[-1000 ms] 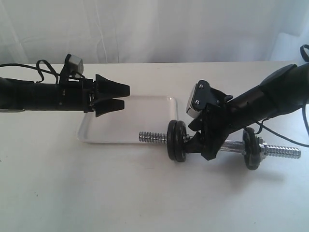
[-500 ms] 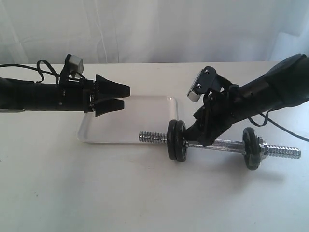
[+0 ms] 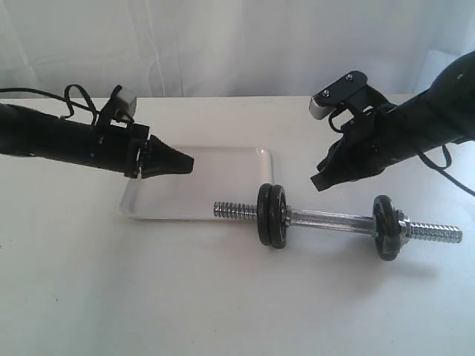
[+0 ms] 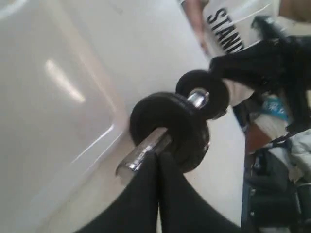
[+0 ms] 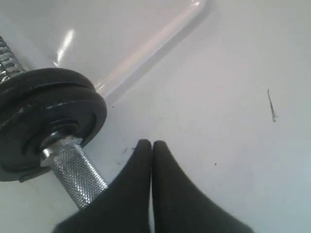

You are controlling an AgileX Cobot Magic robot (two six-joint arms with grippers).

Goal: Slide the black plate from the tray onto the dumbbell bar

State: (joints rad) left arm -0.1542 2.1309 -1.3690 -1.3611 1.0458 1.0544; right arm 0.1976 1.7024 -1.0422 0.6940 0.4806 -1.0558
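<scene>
The dumbbell bar [image 3: 326,219] lies on the table in front of the tray [image 3: 200,185]. Two black plates [image 3: 272,215] sit side by side on its left part, past the threaded end [image 3: 234,210]. A third black plate [image 3: 387,227] with a silver collar nut sits near its right end. No disc shows in the tray. My left gripper [image 3: 190,163] is shut and empty, hovering over the tray's left part. In the left wrist view its tips [image 4: 159,156] point at the bar's end [image 4: 138,158]. My right gripper [image 3: 319,182] is shut and empty above the bar, with its tips [image 5: 151,144] beside the plates [image 5: 46,114].
The white table [image 3: 223,297] stretches in front of the bar. A white curtain [image 3: 237,44] hangs behind it. Cables trail from both arms. In the left wrist view, cluttered objects [image 4: 277,160] lie beyond the table's far side.
My right gripper has come off the bar's middle and risen up and to the right. My left gripper has gone from open to shut and tilted down over the tray.
</scene>
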